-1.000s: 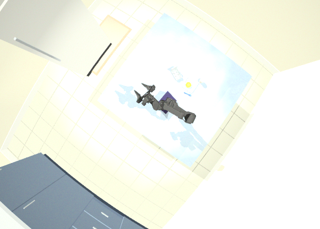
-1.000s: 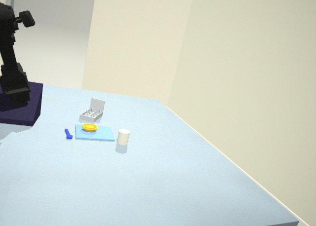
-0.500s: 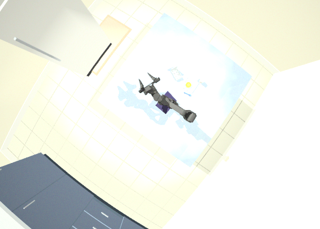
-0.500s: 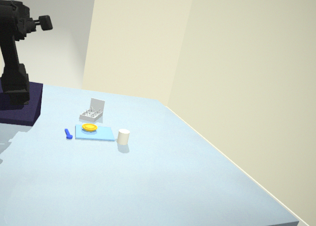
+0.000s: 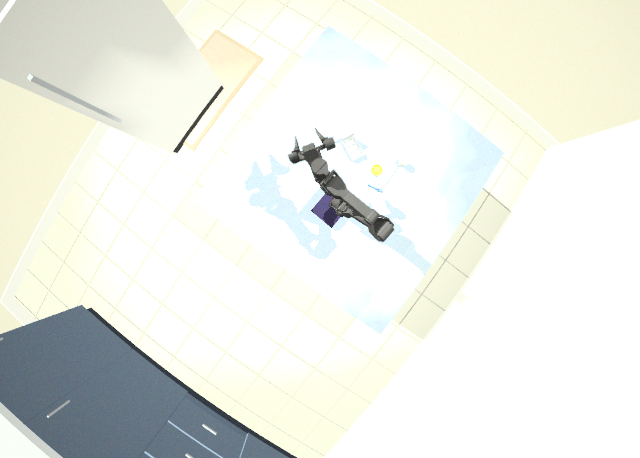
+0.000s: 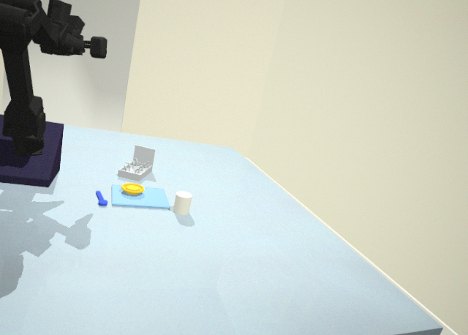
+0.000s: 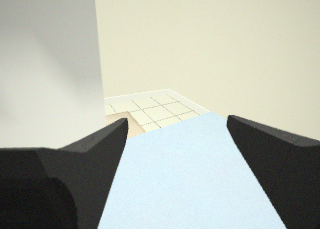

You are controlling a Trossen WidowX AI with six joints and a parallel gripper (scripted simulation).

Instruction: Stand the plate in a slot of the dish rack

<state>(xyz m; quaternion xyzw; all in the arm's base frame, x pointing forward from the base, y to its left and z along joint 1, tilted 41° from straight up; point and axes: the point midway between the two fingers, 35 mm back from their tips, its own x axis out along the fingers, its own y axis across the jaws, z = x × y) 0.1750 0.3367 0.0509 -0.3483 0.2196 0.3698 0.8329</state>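
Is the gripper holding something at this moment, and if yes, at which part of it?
Nothing is held. The gripper is open and holds nothing; the plate lies flat on the blue mat.

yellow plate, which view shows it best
The exterior view: the yellow plate lies flat on the blue mat, in front of the dish rack, with its rim clear. The top view shows only a small washed-out yellow spot. The wrist view misses it, showing only table, floor tiles and wall between and beyond open fingers.
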